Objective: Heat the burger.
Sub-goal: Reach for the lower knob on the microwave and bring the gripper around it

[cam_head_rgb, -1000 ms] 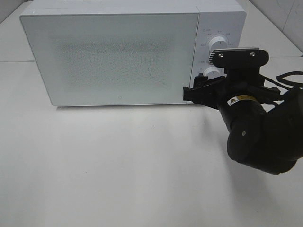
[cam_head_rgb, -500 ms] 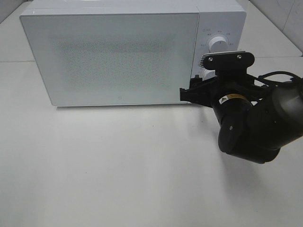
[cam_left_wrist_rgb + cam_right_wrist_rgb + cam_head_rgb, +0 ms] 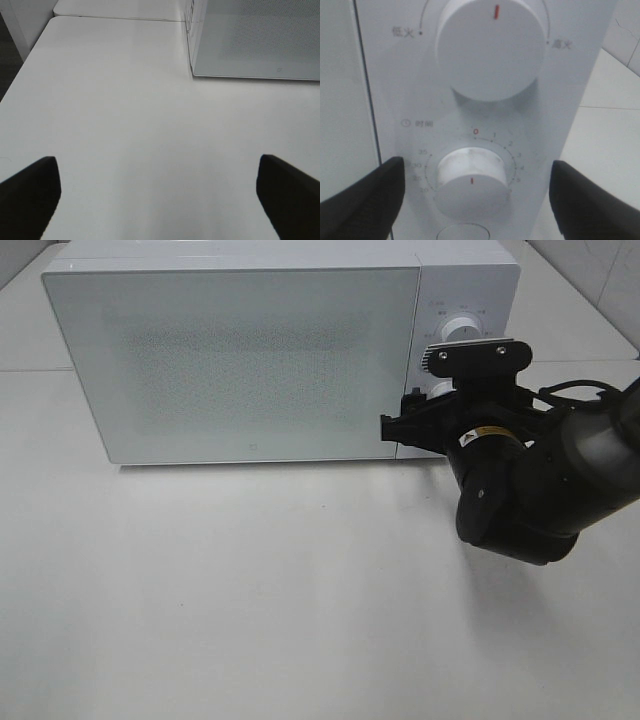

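The right gripper [image 3: 477, 172] holds its jaws wide, flanking the timer knob [image 3: 472, 181] of the microwave [image 3: 240, 360] without touching it. The microwave door is shut and the burger is out of sight. The left gripper [image 3: 157, 165] hangs wide open over the bare table [image 3: 250, 580].

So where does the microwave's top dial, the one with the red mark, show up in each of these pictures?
Exterior high: the top dial sits right of the microwave door, near the upper edge.
Left wrist: not in it.
Right wrist: close up and large, beside the smaller timer dial.
Shared landmark: the microwave door, in all three views.
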